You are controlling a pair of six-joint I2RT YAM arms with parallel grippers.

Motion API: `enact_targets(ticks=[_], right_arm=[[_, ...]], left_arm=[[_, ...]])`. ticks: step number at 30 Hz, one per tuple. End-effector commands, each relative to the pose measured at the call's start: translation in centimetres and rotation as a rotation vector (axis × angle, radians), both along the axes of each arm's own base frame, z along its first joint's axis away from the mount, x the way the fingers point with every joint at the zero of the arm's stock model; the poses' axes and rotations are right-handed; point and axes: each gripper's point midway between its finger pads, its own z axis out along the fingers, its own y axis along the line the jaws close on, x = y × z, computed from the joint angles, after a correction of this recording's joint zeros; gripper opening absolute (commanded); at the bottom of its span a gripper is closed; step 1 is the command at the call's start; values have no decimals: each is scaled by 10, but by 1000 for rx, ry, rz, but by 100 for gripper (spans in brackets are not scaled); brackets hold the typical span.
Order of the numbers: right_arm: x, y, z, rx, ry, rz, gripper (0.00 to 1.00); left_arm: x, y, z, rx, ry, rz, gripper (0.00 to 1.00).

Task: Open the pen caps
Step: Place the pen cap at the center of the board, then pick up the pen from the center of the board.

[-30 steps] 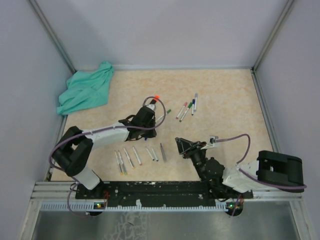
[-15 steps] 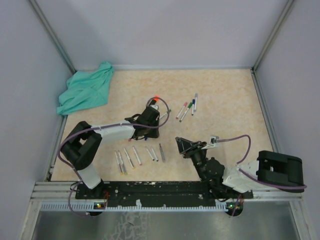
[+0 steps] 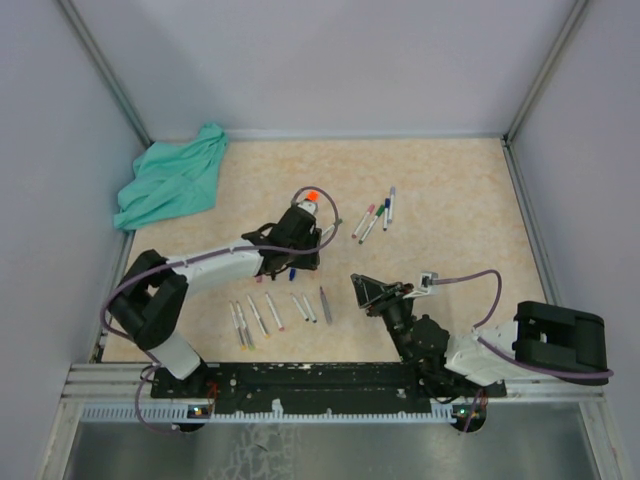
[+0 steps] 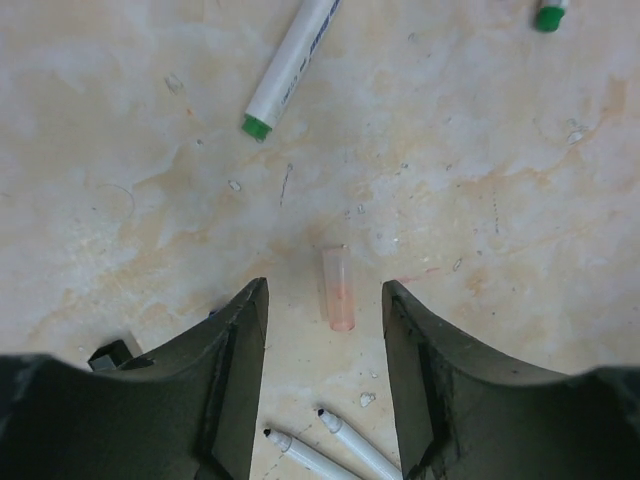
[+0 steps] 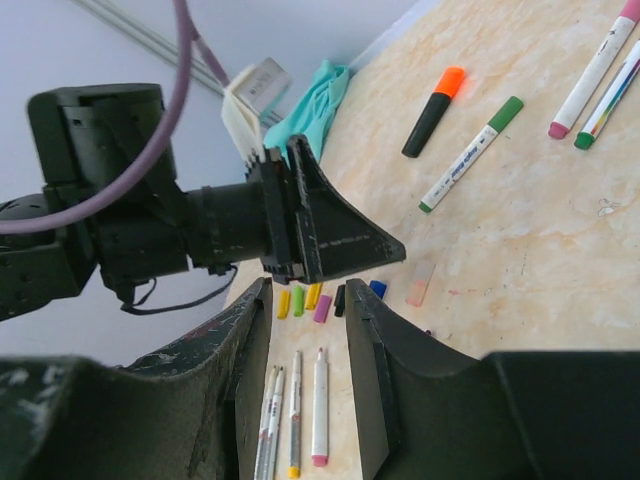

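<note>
My left gripper (image 3: 303, 258) is open and empty, low over the table. In the left wrist view (image 4: 322, 300) a clear pink pen cap (image 4: 338, 290) lies flat just ahead of its fingertips, untouched. In the right wrist view that pink cap (image 5: 421, 283) lies right of a row of caps: yellow (image 5: 283, 303), green (image 5: 298, 300), yellow, pink (image 5: 322, 308), black (image 5: 340, 300) and blue (image 5: 377, 289). My right gripper (image 5: 308, 290) is open and empty, raised near the front (image 3: 362, 290), and faces the left gripper (image 5: 330, 235).
Several uncapped pens (image 3: 270, 312) lie near the front. A green-capped pen (image 4: 290, 70) and an orange-capped marker (image 5: 434, 97) lie beyond the left gripper. Several capped pens (image 3: 375, 215) lie at centre right. A teal cloth (image 3: 170, 180) sits at back left. Walls enclose the table.
The left gripper has shifted slightly, out to the right and then toward the far side. The right arm has not moved.
</note>
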Motion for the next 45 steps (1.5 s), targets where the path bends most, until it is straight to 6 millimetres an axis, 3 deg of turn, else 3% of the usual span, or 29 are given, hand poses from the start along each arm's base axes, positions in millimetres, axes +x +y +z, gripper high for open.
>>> enact_targets(ticks=[1, 7, 13, 17, 20, 24, 33, 39, 45], right_arm=[[2, -11, 9, 78, -2, -39, 36], [1, -11, 10, 86, -5, -33, 36], [-1, -13, 7, 105, 1, -28, 36], [-1, -15, 7, 115, -2, -30, 36], [-1, -16, 7, 121, -2, -29, 36], [-1, -18, 5, 128, 3, -33, 36], [-1, -16, 6, 128, 1, -29, 36], [-1, -17, 5, 125, 2, -29, 36], [-1, -17, 4, 123, 3, -29, 36]], left_arm=[[19, -2, 46, 12, -158, -72, 57], [37, -6, 68, 22, -262, -187, 74], [71, -14, 78, -32, -236, -268, 73], [86, -19, 58, 65, -152, -331, 66], [94, -24, 37, 133, -69, -379, 55], [99, -30, 13, 198, 37, -446, 50], [104, -33, 9, 234, 42, -499, 50], [102, -36, -2, 221, 78, -510, 40], [97, -39, -15, 214, 116, -517, 38]])
